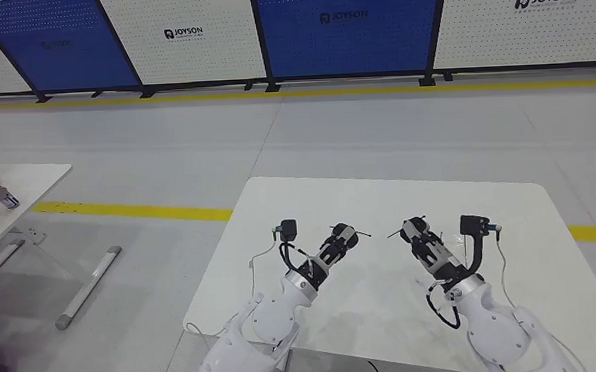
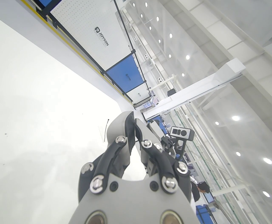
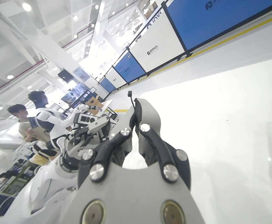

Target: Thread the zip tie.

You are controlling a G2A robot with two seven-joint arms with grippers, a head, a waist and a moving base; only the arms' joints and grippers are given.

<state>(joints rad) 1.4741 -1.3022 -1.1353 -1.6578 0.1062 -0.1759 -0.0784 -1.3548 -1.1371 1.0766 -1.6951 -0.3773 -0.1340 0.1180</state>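
Right pincer: the right pincer is clenching on the tie. It is pinching the strap between its pads, so the head end is sticking out just past the fingertips.
Left pincer: the left pincer is hovering with its fingers drawn together, only a sliver showing between the pads. I cannot tell whether it is pinching anything.
Black strip: a thin black strip with a small knob at one end is showing just beside the left pincer's outer finger. Whether it is lying on the worktop or being carried by that pincer is unclear.
Placing: both pincers are hanging above the near half of the worktop. They are angling in toward each other, with a gap between their tips.
Step in hand: as I judge it, the two ends are being lined up for threading. No loop is showing, so the threading itself is not yet done.
Next move: it is probably calling for closing the gap and steering a free tail tip squarely into the slot in the tie's head.
Care needed: the slot is looking tiny and the strap thin and bendy. A slight tilt or sideways offset is likely to make the tip slide past the head instead of entering.
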